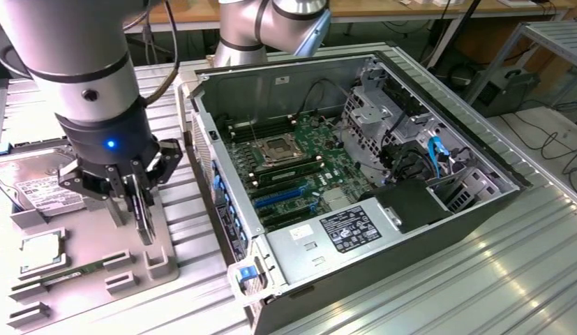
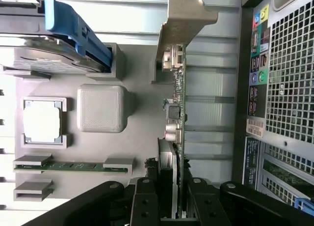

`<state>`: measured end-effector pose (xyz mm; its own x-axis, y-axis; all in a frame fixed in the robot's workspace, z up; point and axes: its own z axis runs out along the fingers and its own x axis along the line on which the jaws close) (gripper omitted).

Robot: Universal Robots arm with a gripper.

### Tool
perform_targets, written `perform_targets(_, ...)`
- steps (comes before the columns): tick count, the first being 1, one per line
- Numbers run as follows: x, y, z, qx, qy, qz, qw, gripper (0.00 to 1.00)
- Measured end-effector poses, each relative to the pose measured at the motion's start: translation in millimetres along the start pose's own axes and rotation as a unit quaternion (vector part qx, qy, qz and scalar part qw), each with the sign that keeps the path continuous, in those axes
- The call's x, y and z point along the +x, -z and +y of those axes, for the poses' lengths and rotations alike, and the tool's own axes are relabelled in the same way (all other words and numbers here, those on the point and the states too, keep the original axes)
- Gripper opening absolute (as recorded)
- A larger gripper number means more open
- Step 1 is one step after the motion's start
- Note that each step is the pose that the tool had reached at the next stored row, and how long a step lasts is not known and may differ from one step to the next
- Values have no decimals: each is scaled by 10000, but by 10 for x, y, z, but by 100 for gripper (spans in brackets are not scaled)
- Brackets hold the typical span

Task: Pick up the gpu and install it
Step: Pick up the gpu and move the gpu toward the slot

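Note:
The gpu [image 1: 143, 218] is a thin dark card that I see edge-on, standing upright between my fingers. My gripper [image 1: 132, 192] is shut on it, just above the grey parts tray [image 1: 93, 244] at the exterior view's left. In the wrist view the gpu [image 2: 177, 108] runs away from the gripper [image 2: 170, 206], and its pale metal bracket [image 2: 185, 19] is at the far end. I cannot tell whether the card's lower edge still touches the tray holder [image 1: 158, 262]. The open computer case [image 1: 298, 84] lies beside it, with blue card slots [image 1: 279, 197] on the motherboard.
On the tray sit a hard drive [image 1: 37, 183], a processor [image 1: 42, 255] and a green memory stick [image 1: 72, 273]. The case's rear panel [image 2: 284, 88] stands close beside the card. A power supply [image 1: 349, 230] and drive cage [image 1: 400, 118] fill parts of the case.

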<state>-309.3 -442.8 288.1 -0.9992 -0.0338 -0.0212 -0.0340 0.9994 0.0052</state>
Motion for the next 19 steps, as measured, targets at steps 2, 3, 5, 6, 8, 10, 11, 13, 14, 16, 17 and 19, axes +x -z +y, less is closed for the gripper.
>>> perform_targets(2,-2,78,0,-1,0,0,10000,28)
perform_targets(3,-2,100,1,-1,0,0,10000,28)
perform_targets(5,-3,148,1,-1,0,0,10000,28)
perform_targets(6,-4,170,1,-1,0,0,10000,28)
perform_targets(8,-5,213,1,-1,0,0,10000,28)
perform_targets(10,-6,249,1,-1,0,0,10000,28)
perform_targets(11,-6,264,1,-1,0,0,10000,28)
perform_targets(13,-7,278,1,-7,0,-1,10000,28)
perform_targets(14,-7,280,1,-16,0,-1,10000,28)
perform_targets(16,-7,291,1,-16,0,0,10000,28)
perform_targets(17,-7,299,1,-16,0,0,10000,28)
perform_targets(19,-7,317,2,-18,0,-1,10000,28)
